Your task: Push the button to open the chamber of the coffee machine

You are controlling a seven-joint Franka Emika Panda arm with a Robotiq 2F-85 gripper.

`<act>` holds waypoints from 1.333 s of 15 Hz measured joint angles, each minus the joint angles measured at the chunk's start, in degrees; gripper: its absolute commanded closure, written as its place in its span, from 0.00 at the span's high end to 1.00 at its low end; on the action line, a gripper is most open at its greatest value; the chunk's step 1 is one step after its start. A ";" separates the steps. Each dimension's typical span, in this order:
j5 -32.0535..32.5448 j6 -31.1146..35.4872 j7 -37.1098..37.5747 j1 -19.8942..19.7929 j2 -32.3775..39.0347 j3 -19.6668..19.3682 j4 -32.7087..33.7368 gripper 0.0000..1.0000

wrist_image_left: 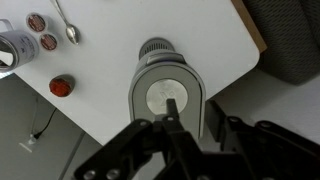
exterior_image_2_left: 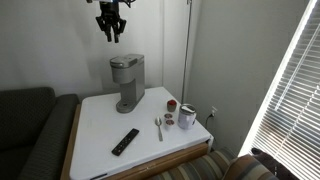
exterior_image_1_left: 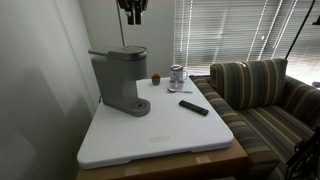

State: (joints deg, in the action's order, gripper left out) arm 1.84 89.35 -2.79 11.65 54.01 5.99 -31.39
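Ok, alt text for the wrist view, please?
Looking straight down on the grey coffee machine on a white table, with the gripper above it. A spoon and pods lie at upper left.

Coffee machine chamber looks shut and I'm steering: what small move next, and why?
Probably lower the gripper straight down: it hangs well above the coffee machine, and the wrist view shows the closed lid roughly centred below it.

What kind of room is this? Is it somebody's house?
Probably a living room in a home, though I can't be sure. There's a striped sofa next to window blinds, and a coffee machine sits on a white table.
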 measured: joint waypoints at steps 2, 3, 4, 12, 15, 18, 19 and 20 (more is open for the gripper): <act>0.00 0.26 0.00 0.04 0.04 0.00 0.00 0.00; 0.00 0.47 -0.03 0.04 0.15 0.00 0.00 0.00; 0.00 0.66 -0.06 0.01 0.38 0.00 0.00 0.00; -0.01 1.29 -0.28 -0.22 3.75 0.00 0.04 0.00; -0.01 4.04 -0.12 -0.22 4.75 0.00 0.22 0.00; -0.01 7.05 0.24 -0.24 5.53 0.00 0.36 0.00; -0.01 7.61 0.28 -0.25 5.68 0.00 0.37 0.00; -0.01 7.91 0.30 -0.25 5.81 0.00 0.37 0.00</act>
State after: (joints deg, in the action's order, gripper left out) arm 1.83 97.26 -2.49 11.39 59.82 5.98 -31.02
